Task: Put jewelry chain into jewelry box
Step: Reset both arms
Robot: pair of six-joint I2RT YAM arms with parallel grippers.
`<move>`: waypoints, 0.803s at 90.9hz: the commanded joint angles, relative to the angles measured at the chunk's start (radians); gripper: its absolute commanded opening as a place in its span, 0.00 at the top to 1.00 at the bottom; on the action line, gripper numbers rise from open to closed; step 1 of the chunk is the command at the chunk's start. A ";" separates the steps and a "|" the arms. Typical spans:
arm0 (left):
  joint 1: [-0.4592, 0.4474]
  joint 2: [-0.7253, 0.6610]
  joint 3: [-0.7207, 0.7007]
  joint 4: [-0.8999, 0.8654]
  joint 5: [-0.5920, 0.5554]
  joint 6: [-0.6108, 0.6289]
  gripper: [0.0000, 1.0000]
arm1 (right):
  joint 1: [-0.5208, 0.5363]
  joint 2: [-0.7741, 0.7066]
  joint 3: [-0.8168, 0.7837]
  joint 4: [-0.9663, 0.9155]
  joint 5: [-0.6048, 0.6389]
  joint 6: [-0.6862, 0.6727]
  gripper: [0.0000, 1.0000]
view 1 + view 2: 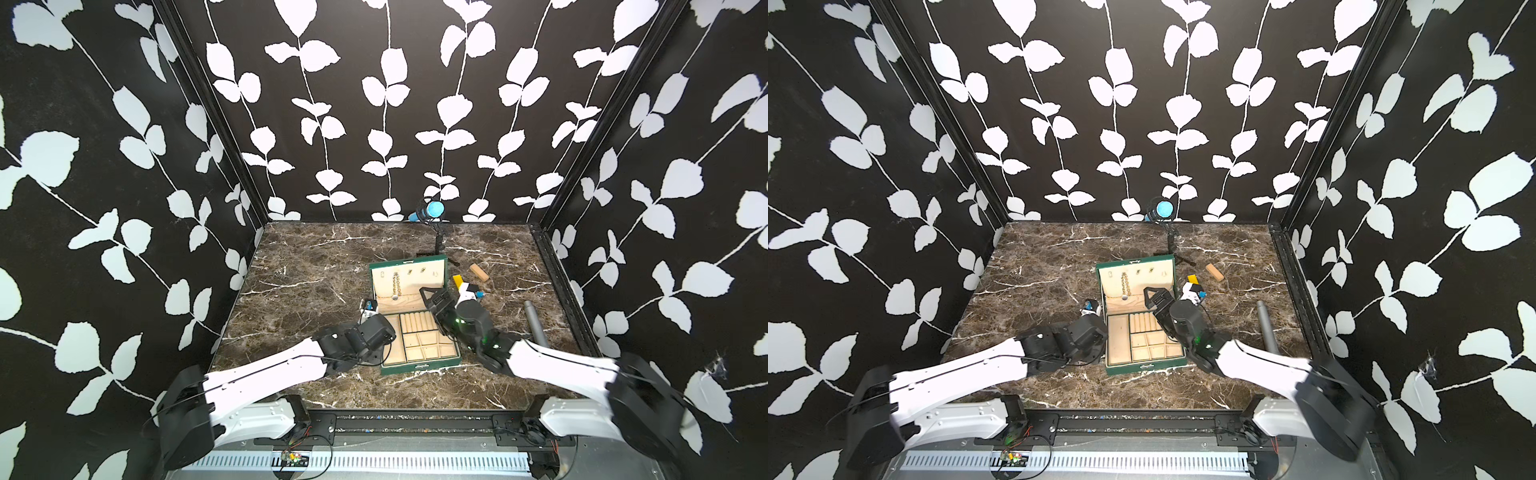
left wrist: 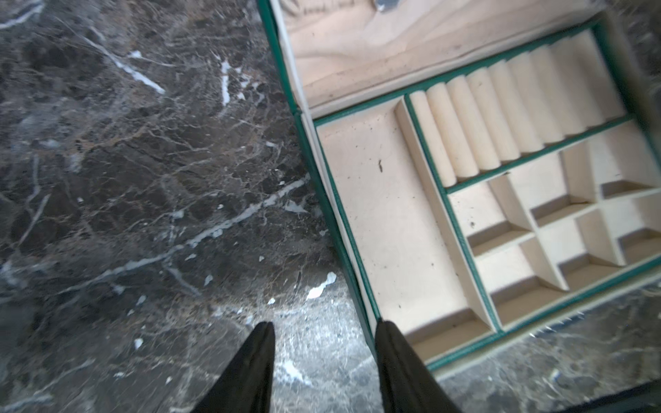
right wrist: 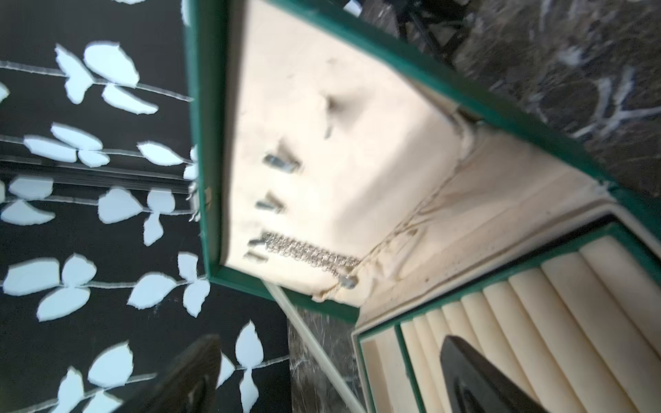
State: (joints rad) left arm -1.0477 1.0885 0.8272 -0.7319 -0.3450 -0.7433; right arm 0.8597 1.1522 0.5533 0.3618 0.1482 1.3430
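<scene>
The dark green jewelry box (image 1: 419, 366) (image 1: 1144, 368) stands open mid-table, its lid upright. The jewelry chain (image 1: 395, 282) (image 1: 1124, 282) hangs from a hook on the left part of the cream lid lining; it shows in the right wrist view as pale links (image 3: 307, 252). My right gripper (image 1: 432, 300) (image 3: 329, 357) hovers over the ring rolls in front of the lid, open wide and empty, apart from the chain. My left gripper (image 2: 323, 329) is open beside the box's left wall (image 2: 346, 221), near its front corner, with only marble between the fingers. Its wrist hides it in both top views.
Right of the box lie a yellow block (image 1: 457, 280), a wooden block (image 1: 478, 272) and a grey cylinder (image 1: 534, 322). A blue-tipped device on a black stand (image 1: 430, 210) stands at the back wall. Patterned walls close in three sides of the marble table.
</scene>
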 commanded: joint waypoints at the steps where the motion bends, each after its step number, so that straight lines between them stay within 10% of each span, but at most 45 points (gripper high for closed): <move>1: -0.002 -0.081 0.105 -0.150 -0.073 -0.019 0.34 | 0.012 -0.161 0.058 -0.319 -0.026 -0.330 0.00; 8: -0.002 -0.104 0.157 -0.181 -0.172 -0.006 0.03 | 0.011 -0.241 0.099 -0.508 0.146 -0.362 0.00; 16: -0.002 -0.100 0.180 -0.159 -0.349 0.017 0.02 | 0.011 -0.292 0.101 -0.570 0.393 -0.333 0.00; 33: 0.027 -0.061 0.129 0.027 -0.662 0.177 0.02 | -0.022 -0.246 0.077 -0.307 0.734 -0.837 0.00; 52: 0.372 0.022 0.115 0.237 -0.595 0.324 0.01 | -0.316 -0.169 -0.007 -0.037 0.540 -1.183 0.01; 73: 0.501 0.234 0.029 0.754 -0.690 0.755 0.01 | -0.618 -0.076 -0.007 -0.055 0.232 -1.298 0.01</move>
State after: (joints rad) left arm -0.5896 1.2678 0.9363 -0.3321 -0.9936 -0.3004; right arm 0.3141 1.0595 0.5545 0.2401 0.5385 0.1806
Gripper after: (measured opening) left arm 0.985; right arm 0.993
